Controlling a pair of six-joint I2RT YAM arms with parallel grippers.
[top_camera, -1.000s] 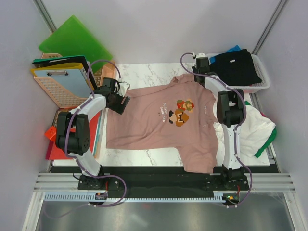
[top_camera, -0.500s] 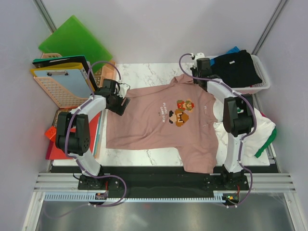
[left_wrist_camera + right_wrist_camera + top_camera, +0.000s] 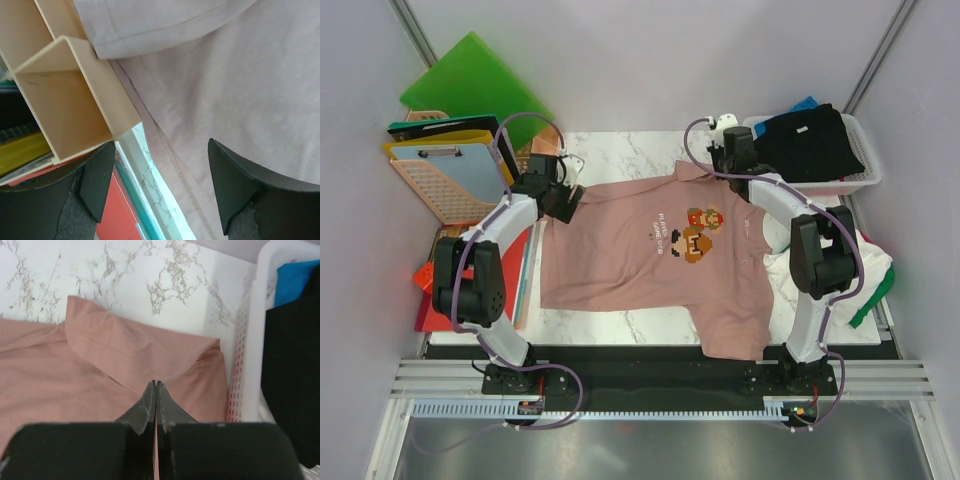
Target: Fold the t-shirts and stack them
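Left gripper has edged slightly toward the far side of the bench over the last second, staying over the far-left corner of the pink t-shirt. Its jaws stay wide with nothing between them; a stitched edge of the shirt lies directly beneath, and a beige tray sits just to its left. To its right the shirt itself has not shifted: it lies with the print up and one sleeve draped off the near edge of the bench. Further right, the right gripper has swung inward from beside the white basket and now hangs well above the shirt's far sleeve, jaws pressed fully together. Whether they pinch any cloth cannot be told from here. The basket stands close on its right, holding a black t-shirt and a blue one. With both grippers now lined up along the shirt's far edge, this looks like the set-up for a further fold toward the near side. The far edge is already folded over, so the task is under way.
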